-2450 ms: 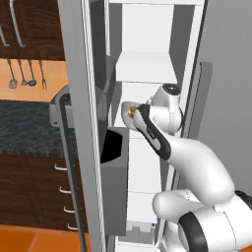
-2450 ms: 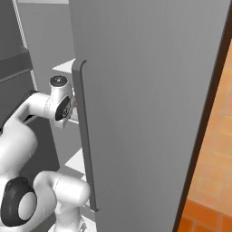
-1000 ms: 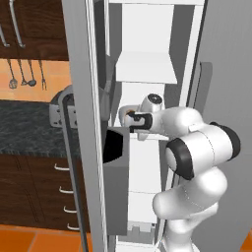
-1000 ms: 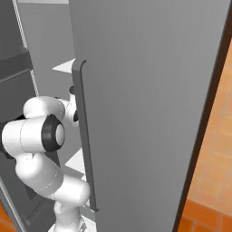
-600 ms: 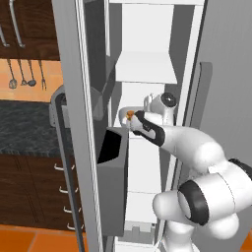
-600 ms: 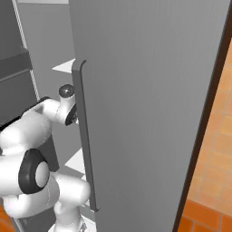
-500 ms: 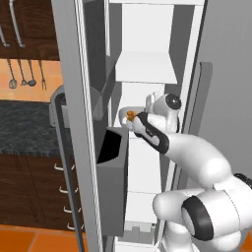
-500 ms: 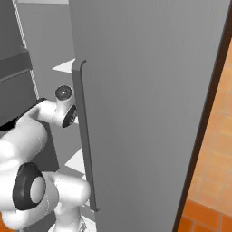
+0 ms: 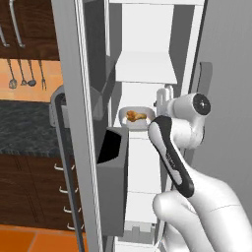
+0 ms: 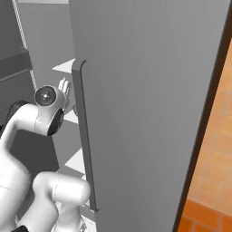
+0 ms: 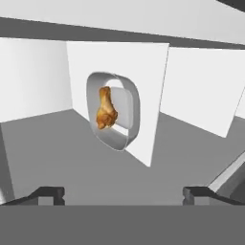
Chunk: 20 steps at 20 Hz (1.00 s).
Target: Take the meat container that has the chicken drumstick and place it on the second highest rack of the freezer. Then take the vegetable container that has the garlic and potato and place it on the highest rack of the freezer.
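a white robot arm reaches into an open freezer (image 9: 147, 59), a tall narrow cabinet with white shelves stacked inside. in the left base view, the meat container (image 9: 135, 118), a shallow white tray, sits on a white shelf, the second highest rack (image 9: 140, 129). the chicken drumstick (image 9: 135, 116), small and golden-brown, lies inside the tray. above it is another white slab, the highest rack (image 9: 146, 69). the gripper (image 9: 164, 97) is just to the right of the tray, apart from it, with its pale fingers pointing up.

in the hand view the picture is rolled sideways, so the shelf looks like an upright white panel. the container (image 11: 114, 110) rests against it with the drumstick (image 11: 106, 108) in its middle. the 2 dark finger tips stand far apart at the bottom corners, so the jaws are wide open and hold nothing.

in the right base view the grey freezer door (image 10: 149, 104) with its long vertical handle (image 10: 85, 136) stands in front. the gripper (image 10: 64, 86) shows just left of the handle.
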### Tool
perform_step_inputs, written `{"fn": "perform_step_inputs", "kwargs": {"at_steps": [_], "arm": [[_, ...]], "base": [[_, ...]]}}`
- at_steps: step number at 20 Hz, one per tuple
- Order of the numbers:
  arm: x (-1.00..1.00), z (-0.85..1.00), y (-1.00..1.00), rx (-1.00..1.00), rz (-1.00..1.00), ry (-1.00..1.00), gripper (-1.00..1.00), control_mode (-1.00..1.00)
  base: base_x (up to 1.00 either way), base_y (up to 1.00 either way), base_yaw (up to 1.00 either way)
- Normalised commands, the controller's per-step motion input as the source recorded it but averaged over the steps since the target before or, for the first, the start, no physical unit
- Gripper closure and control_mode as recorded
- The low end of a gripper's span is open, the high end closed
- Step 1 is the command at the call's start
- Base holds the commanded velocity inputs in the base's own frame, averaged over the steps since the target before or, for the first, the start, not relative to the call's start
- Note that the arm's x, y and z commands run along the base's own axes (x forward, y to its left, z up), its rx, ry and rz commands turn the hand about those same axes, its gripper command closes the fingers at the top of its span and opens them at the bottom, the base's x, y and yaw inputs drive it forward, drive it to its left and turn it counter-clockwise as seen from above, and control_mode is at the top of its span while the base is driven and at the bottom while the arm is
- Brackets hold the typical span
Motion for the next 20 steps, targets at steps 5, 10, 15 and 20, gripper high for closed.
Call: {"fn": "perform_step_inputs", "kwargs": {"at_steps": [5,10,15,20], "arm": [[-0.93,0.90,-0.18,-0.07,0.14,0.08,-1.00,-1.00],[-0.85,0.25,-0.37,-0.32,0.20,0.21,-1.00,-1.00],[-0.90,0.00,-0.23,-0.41,0.30,0.24,-1.00,-1.00],[-0.45,0.26,-0.22,-0.35,0.41,0.14,-1.00,-1.00]], "base": [[0.00,0.00,0.00],[0.00,0.00,0.00],[0.00,0.00,0.00],[0.00,0.00,0.00]]}}
